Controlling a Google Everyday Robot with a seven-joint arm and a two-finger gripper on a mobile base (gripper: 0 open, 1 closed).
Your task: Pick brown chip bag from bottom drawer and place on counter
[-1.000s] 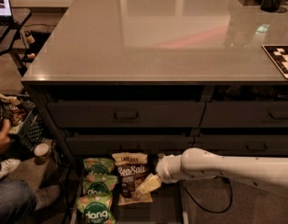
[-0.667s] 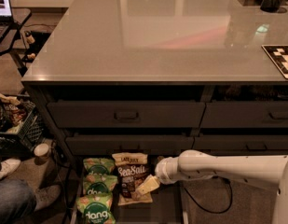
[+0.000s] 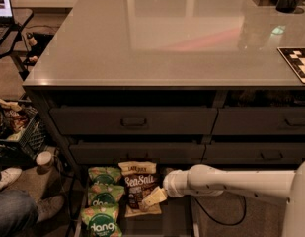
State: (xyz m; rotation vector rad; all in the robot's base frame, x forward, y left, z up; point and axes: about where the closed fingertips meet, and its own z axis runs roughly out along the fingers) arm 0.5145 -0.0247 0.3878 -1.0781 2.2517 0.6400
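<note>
Brown chip bag (image 3: 137, 184): lying in bottom drawer (image 3: 172, 222), beside green bags (image 3: 103, 199). Pincer (image 3: 153, 198): at bag's lower right edge; state cannot be told.

Open bottom drawer (image 3: 174, 221) carried brown chip bag (image 3: 138, 187), three green bags (image 3: 103, 197) at its 9 o'clock, gripper (image 3: 153, 198) at bag's 4 o'clock, counter (image 3: 157, 43) bore checkered board (image 3: 296, 62) at 3 o'clock

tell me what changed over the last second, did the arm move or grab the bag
The gripper slid slightly down and left, at the lower part of the brown chip bag in the bottom drawer. More of the arm now shows at the right edge. Whether it has taken hold cannot be told. The bag, the green bags and the counter stayed put.
</note>
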